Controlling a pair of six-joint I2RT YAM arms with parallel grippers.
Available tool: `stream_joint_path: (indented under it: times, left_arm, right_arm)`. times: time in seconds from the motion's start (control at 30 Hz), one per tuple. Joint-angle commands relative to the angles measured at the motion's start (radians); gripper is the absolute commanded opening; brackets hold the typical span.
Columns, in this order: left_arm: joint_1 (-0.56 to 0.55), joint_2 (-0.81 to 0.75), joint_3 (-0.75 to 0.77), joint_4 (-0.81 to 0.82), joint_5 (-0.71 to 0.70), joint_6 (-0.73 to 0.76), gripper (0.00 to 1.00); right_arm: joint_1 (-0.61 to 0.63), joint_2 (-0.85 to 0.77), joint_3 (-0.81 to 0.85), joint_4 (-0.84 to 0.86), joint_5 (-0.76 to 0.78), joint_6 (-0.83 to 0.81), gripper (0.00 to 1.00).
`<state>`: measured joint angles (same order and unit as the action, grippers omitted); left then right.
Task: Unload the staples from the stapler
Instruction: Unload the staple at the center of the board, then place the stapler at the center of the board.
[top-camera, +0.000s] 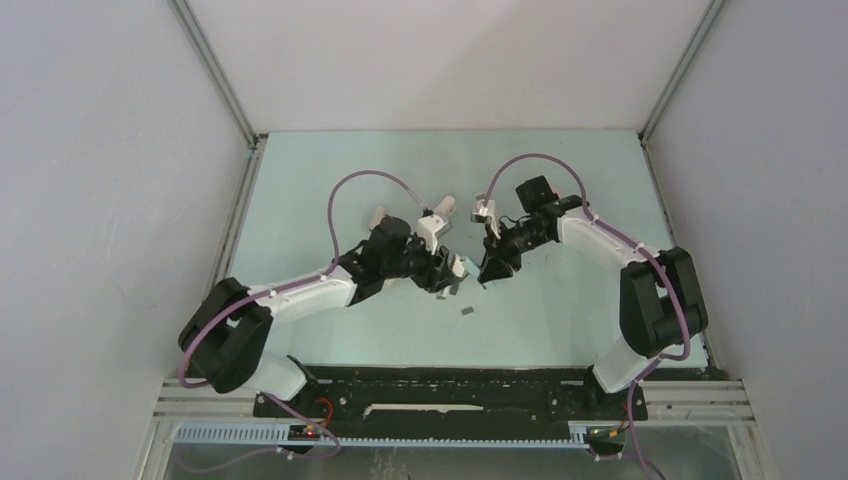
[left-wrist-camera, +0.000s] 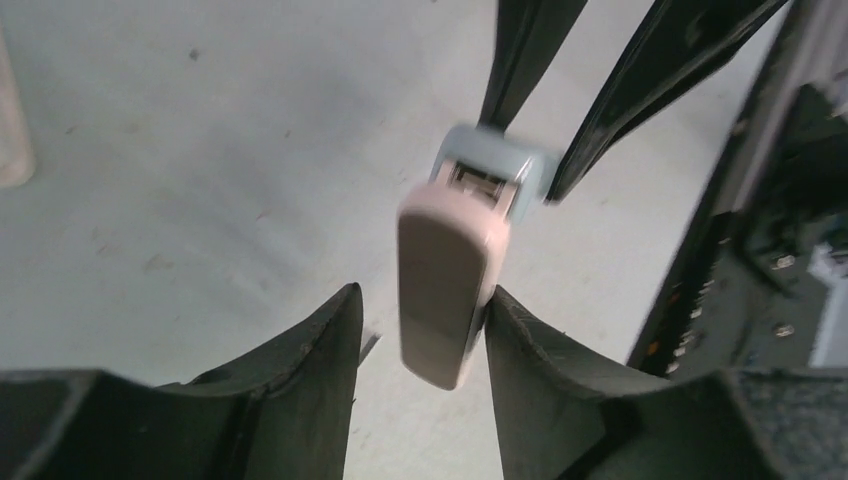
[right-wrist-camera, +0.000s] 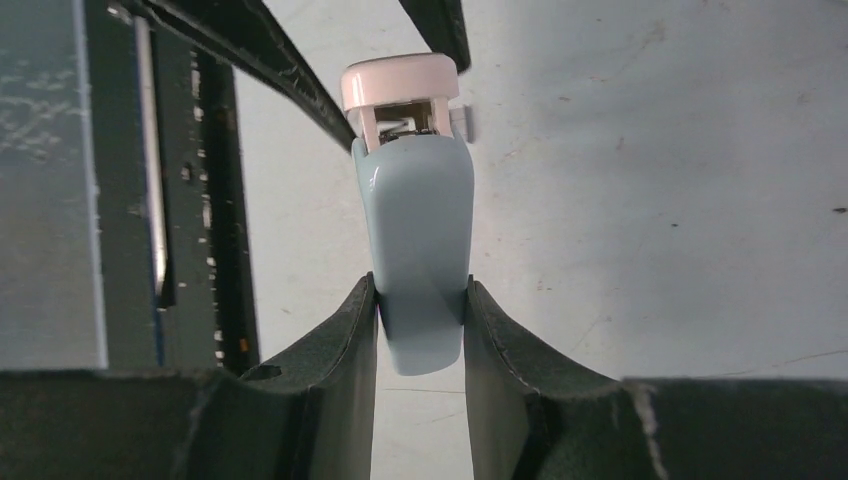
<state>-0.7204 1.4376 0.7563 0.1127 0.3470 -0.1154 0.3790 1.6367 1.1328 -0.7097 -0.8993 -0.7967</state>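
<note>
Top external view is showing the pale green table (top-camera: 560, 180) with the left arm (top-camera: 300, 295) and the right arm (top-camera: 600, 235) reaching inward and meeting near its middle. The left gripper (top-camera: 447, 275) and right gripper (top-camera: 492, 268) are facing each other there, with the stapler (top-camera: 460, 266) held up between them well above the surface. Right wrist view: the right gripper is clenching the stapler's blue base (right-wrist-camera: 420, 250), both pads pressing its sides, so this hand is acting as the anchor. Left wrist view: the stapler's pink cap (left-wrist-camera: 440, 290) is sitting between the left fingers (left-wrist-camera: 535, 365), touching that one, while a clear gap is showing at the other finger, so the left gripper is reading as released rather than grasping. The metal channel (left-wrist-camera: 480, 185) under the cap is showing at the stapler's far end, but whether any staples are sitting in it I cannot tell. Two short dark strips, taken to be the staples (top-camera: 467, 312), are lying loose on the table just near of the grippers, apart from both. Judgement: the emptying step is looking largely done, with the load out of the magazine and on the table. The next move is calling for the left hand to back clear of the cap without dragging it, while the right hand is holding the base steady before it sets the stapler down beside the strips, not on them.
</note>
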Motion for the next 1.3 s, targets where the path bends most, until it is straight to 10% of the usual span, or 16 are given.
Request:
stream_joint_path:
  times: [0.0,0.5,0.6,1.0,1.27]
  left_arm:
    - [0.016,-0.024,0.001,0.243,0.092,-0.182,0.55]
    - [0.094,-0.36,-0.057,0.173,-0.087,-0.216,0.84]
    - [0.126,-0.486,-0.046,0.105,-0.161,-0.224,0.99]
    - [0.278,-0.585,0.25,-0.347,-0.185,-0.071,1.0]
    - [0.282,-0.636,0.031,-0.231,-0.389,0.062,1.0]
  right_arm:
    - [-0.012,-0.047,0.031,-0.104,-0.159,0.041,0.0]
    - [-0.206,-0.108,0.047,-0.088,-0.266,0.143,0.0]
    - [-0.245,-0.135,0.046,-0.038,-0.176,0.215,0.0]
    - [-0.574,-0.28,0.047,0.092,0.302,0.449,0.0]
    - [-0.628,-0.146,0.152,0.072,0.599,0.498,0.0]
